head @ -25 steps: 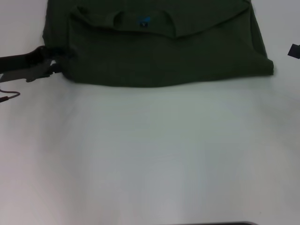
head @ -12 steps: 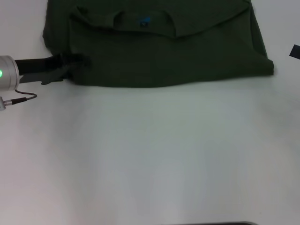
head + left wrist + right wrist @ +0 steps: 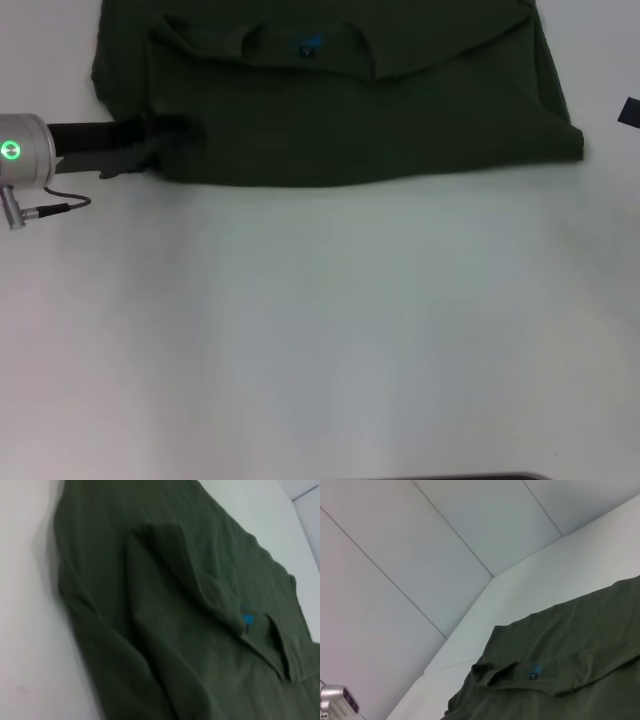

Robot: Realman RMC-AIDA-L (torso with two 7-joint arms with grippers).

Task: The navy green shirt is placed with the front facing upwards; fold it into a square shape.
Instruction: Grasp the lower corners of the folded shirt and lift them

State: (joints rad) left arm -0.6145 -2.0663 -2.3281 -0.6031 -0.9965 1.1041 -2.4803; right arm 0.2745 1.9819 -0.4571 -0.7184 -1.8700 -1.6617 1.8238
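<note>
dark olive cotton, one item: the navy green shirt (image 3: 350, 110) is lying at the far side of the white table (image 3: 320, 330), already doubled over itself into a wide band, with a straight fold running along its near edge. the collar is showing on top, with a small blue-printed neck tag (image 3: 307, 46) inside it; both sleeves appear to be tucked inward as flaps. the chest lettering is not showing in any view.

left gripper (image 3: 150, 140): reaching in low from the left side of the table and sitting at the shirt's near left corner, its dark tip overlapping the cloth edge. whether its fingers are clamping the fabric or standing apart is something the pictures are not showing; the tip is merging with the dark cloth, so this is left unsaid. the left wrist view is looking across the shirt (image 3: 175, 630) from close by, tag (image 3: 248, 618) included.

right gripper: not appearing in any view; only a small dark part of the right arm (image 3: 629, 109) is peeking in at the right edge, well apart from the shirt, seemingly parked.

progress, as a judgement: the lengthwise folding is looking done, the band is too wide for a square, so at least one crosswise fold, probably left end over toward the right, is remaining.
</note>
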